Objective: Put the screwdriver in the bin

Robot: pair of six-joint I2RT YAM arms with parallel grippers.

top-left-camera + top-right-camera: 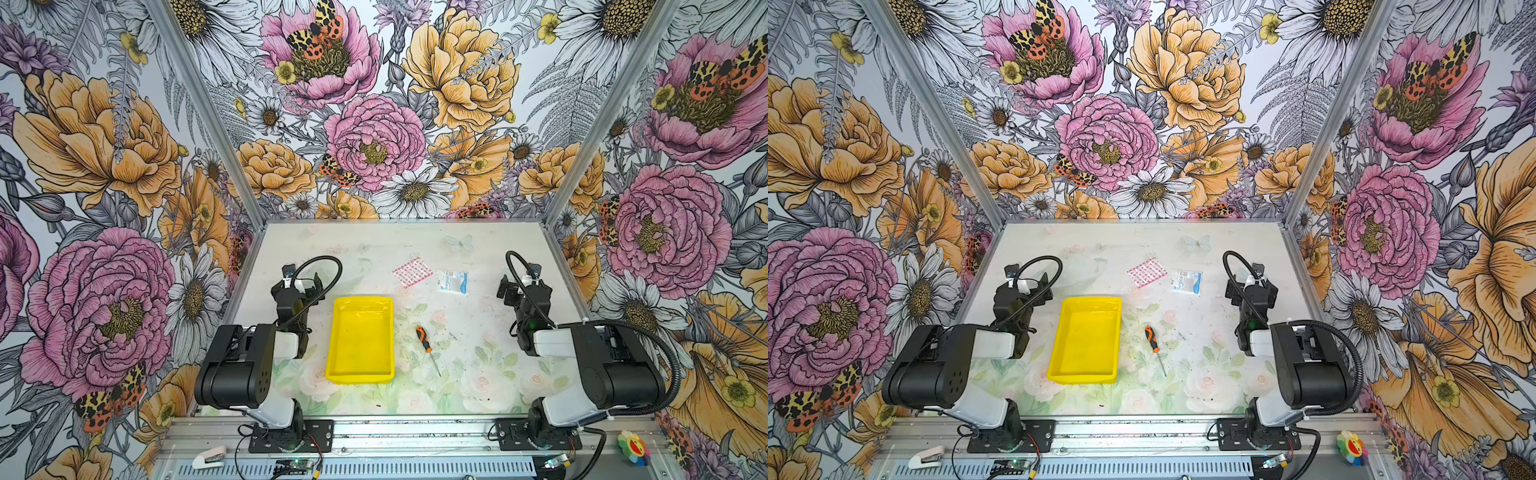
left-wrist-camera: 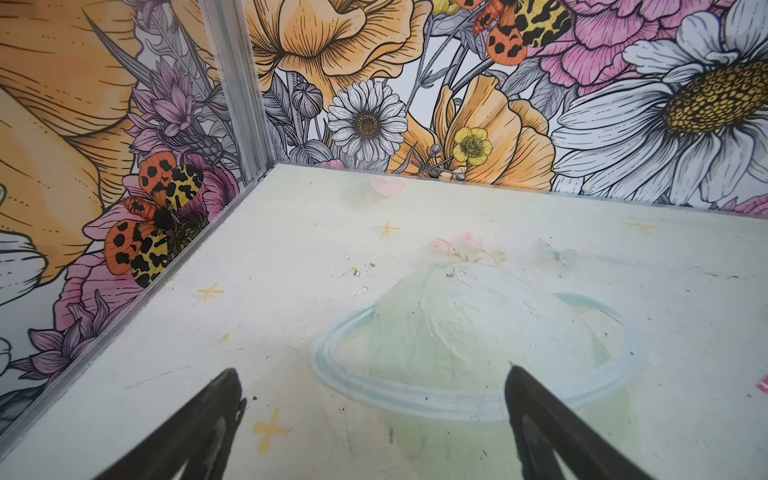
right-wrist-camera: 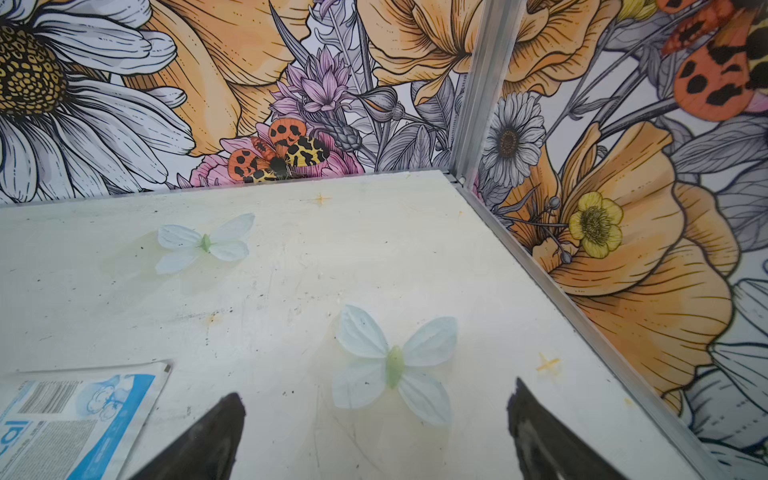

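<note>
1. Find the small screwdriver (image 1: 427,348) (image 1: 1153,345), orange-and-black handle and thin metal shaft, lying flat on the pale floral-printed counter (image 1: 478,316). Place it just beside the shallow bright yellow plastic bin (image 1: 360,338) (image 1: 1086,340), on the right arm's side and not touching, with the handle toward the back wall and the tip toward the front edge.
2. Log the right hand (image 3: 376,390) as released, fingers spread wide, nothing between them, parked near the right wall well apart from the screwdriver. Log the left hand (image 2: 372,372) likewise spread and empty, beyond the bin's other long side.
3. Judge the step in hand as the reach for the screwdriver, not yet begun. Favour the right hand: nearer, with no bin in the way.
4. Come down over the handle rather than the shaft, fingers set across its width. Expect the thin shaft to slip or pivot if pinched.
5. Lift clear of the low rim before crossing. Align the tool with the bin's long side and release over the bare yellow floor.
6. Count on open counter along the reach. Keep clear of the pink patterned sachet (image 1: 412,272) and the white-and-blue packet (image 1: 452,281) farther back, both well apart from the path.
</note>
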